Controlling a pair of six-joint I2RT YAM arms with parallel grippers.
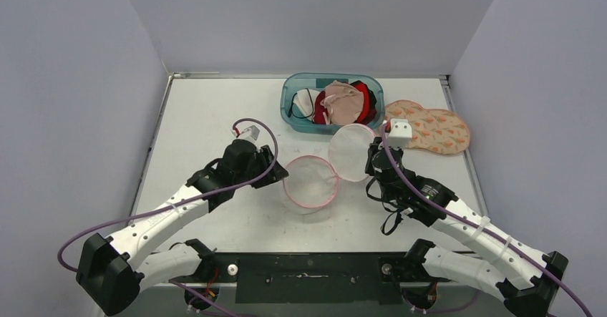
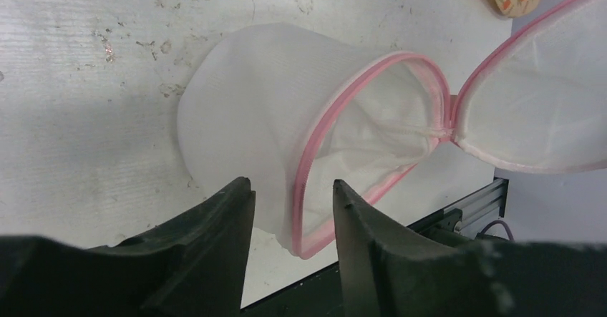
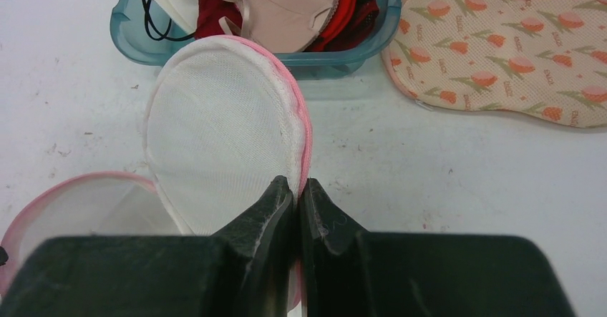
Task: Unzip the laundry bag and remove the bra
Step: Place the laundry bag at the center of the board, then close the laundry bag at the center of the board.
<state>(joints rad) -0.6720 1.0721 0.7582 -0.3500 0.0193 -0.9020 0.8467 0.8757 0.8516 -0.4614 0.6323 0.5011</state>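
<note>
Starting at centre left of the overhead view: the left gripper [image 1: 278,175] sits released, jaws apart, right at the edge of the laundry bag [image 1: 309,182]. Its wrist camera shows the pink rim [image 2: 315,152] of the bowl half [image 2: 243,116] just beyond the parted fingertips, with nothing pinched between them.

Moving to the middle, the bag hangs wide open above the desk [image 1: 200,116]. The zip is undone, the two mesh halves are splayed apart and joined only at the hinge, and the bowl half looks empty from here.

A touch to the right, the right gripper [image 1: 374,151] is clenched on the edge of the lid half [image 3: 215,131], holding that flap tilted up.

At top centre, the blue bin [image 1: 288,106] holds a heap of underwear with a beige bra [image 1: 342,102] on top. So the bra appears to be out of the bag and in the bin, though I cannot tell which garment came from it. Far right, a floral pad [image 1: 429,127] lies flat.

My read is that unzipping is done, removal looks done, and the bag is still being handled. The next move calls for the right gripper to keep hold of the lid and the left gripper to close again.
</note>
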